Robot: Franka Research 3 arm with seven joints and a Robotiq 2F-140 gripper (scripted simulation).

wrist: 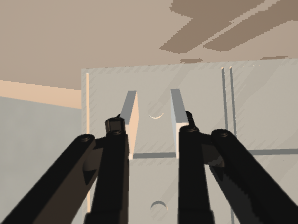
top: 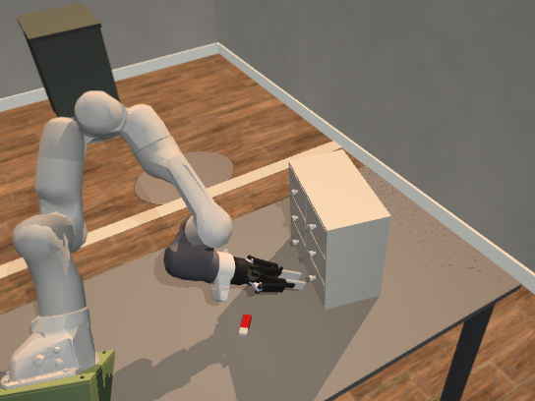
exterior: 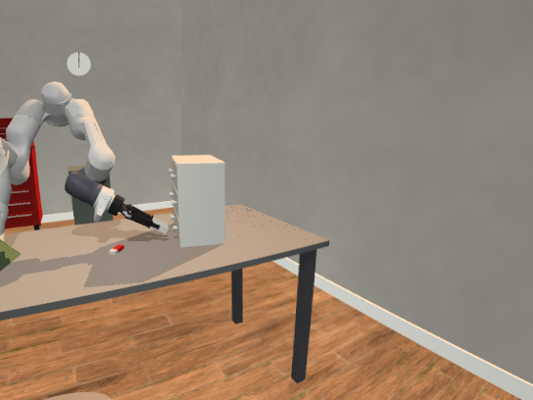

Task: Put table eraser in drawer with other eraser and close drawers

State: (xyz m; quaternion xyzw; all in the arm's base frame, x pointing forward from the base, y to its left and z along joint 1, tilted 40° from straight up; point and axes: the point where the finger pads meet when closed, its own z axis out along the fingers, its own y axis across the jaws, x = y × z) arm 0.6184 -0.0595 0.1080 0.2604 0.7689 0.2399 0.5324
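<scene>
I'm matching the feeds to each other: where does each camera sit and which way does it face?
Top: high behind the base, looking down at the table; whole arm shows.
Exterior: off to the side, low, facing the chest; arm shows.
Wrist: on the gripper, facing the drawer fronts; only fingers show.
Top and exterior share the red eraser.
</scene>
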